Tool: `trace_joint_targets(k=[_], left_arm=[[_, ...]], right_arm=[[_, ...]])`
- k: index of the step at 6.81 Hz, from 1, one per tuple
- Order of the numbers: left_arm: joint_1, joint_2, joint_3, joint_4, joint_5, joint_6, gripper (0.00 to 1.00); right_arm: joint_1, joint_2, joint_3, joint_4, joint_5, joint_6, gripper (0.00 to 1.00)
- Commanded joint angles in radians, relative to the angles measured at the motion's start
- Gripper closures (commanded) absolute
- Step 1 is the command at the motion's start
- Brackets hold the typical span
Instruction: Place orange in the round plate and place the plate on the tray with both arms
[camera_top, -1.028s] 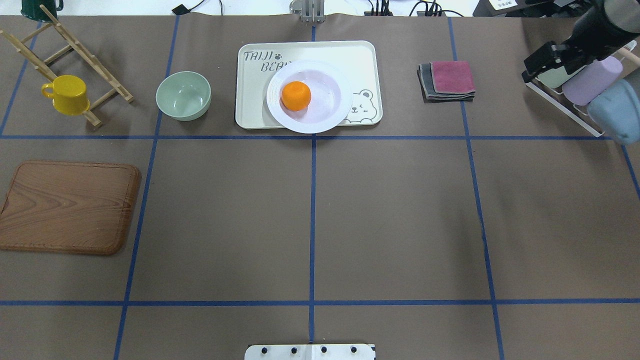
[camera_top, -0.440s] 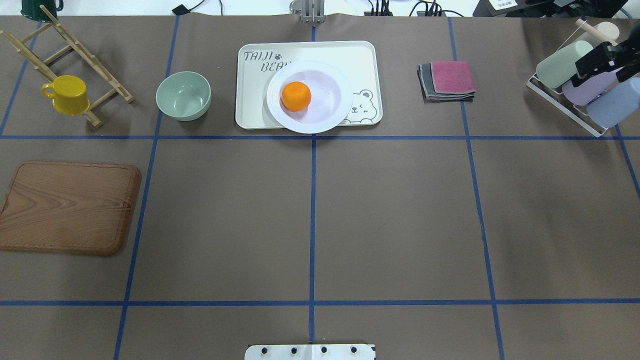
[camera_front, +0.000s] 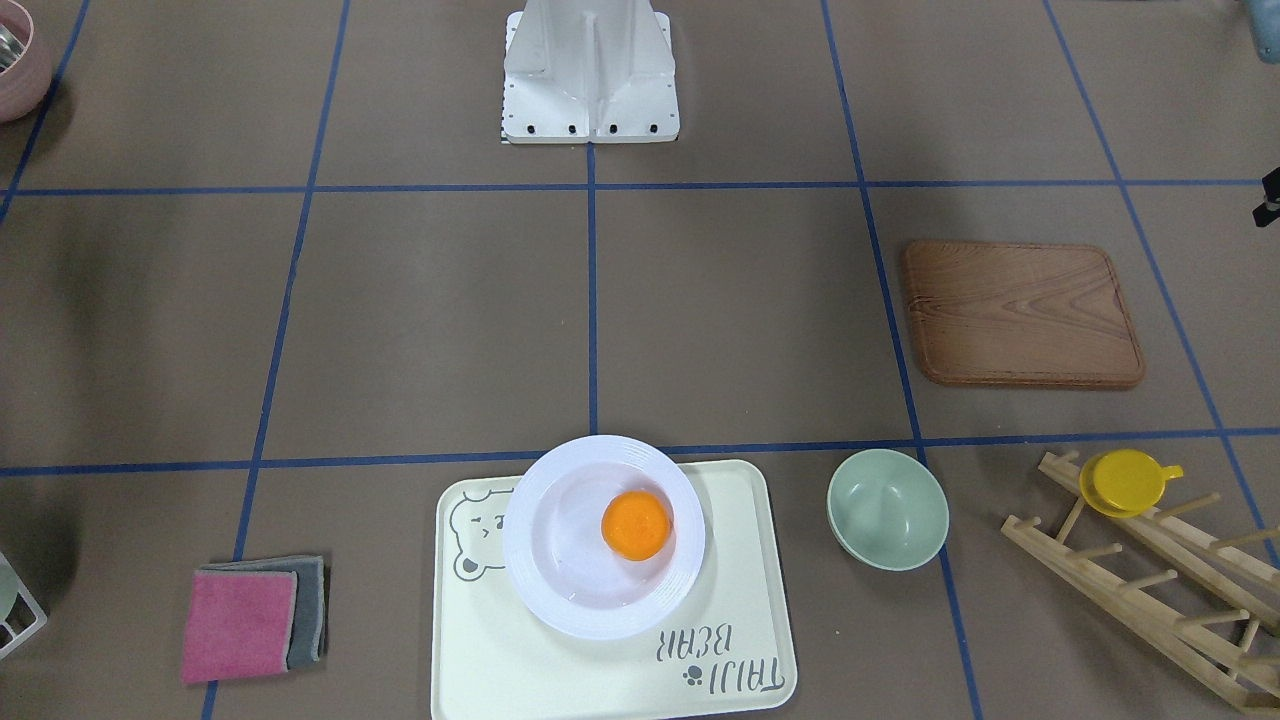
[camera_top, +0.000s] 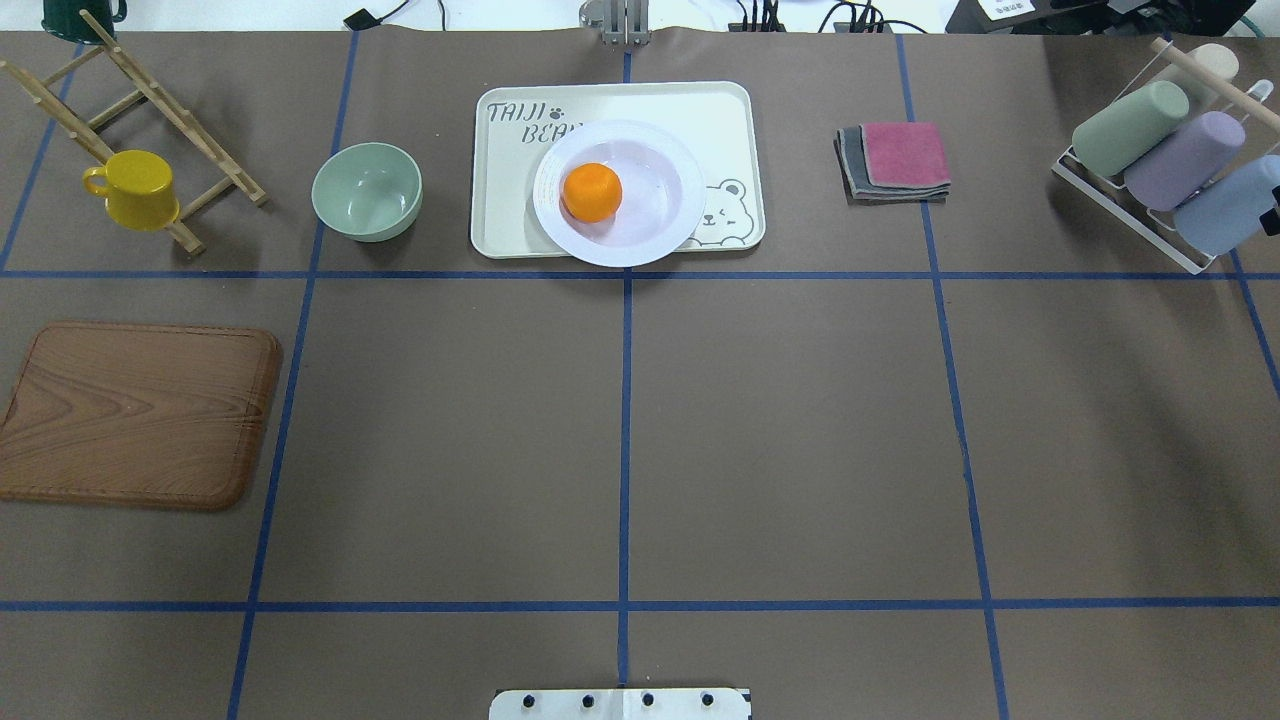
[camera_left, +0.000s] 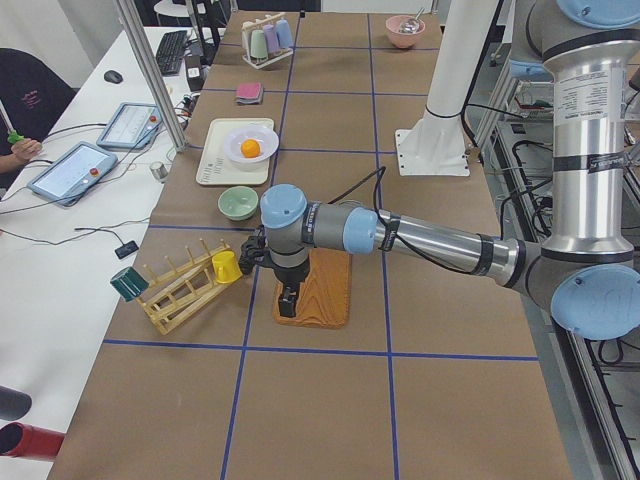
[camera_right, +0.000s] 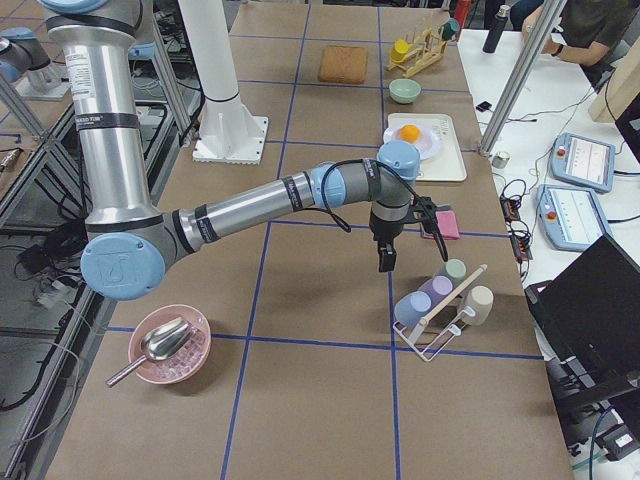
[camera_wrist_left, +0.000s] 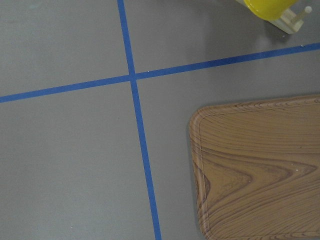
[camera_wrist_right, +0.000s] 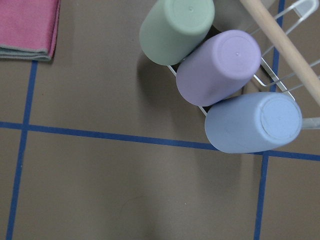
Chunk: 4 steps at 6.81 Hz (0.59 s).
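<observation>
The orange lies inside the white round plate, left of its centre. The plate rests on the cream tray at the table's far middle, its near rim overhanging the tray's edge; the orange, the plate and the tray also show in the front-facing view. Both arms are far from the tray. My left gripper hangs over the wooden board; my right gripper hangs near the cup rack. I cannot tell whether either is open or shut.
A pale green bowl sits left of the tray, with folded cloths to its right. A yellow cup hangs on a wooden rack. The wooden board lies at the left. A wire rack of pastel cups stands far right.
The right arm has drawn away from over the cup rack and left the overhead view past its right edge. Orange, plate and tray have not moved.
</observation>
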Motion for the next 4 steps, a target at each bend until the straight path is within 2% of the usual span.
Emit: trace_joint_targets(k=[1, 4], left_arm=[[-0.001, 0.001, 0.001, 0.0, 0.0, -0.004, 0.02], [-0.001, 0.008, 0.001, 0.0, 0.0, -0.005, 0.02]], right_arm=[[0.003, -0.017, -0.002, 0.002, -0.001, -0.009, 0.0], [0.003, -0.017, -0.002, 0.002, -0.001, -0.009, 0.0]])
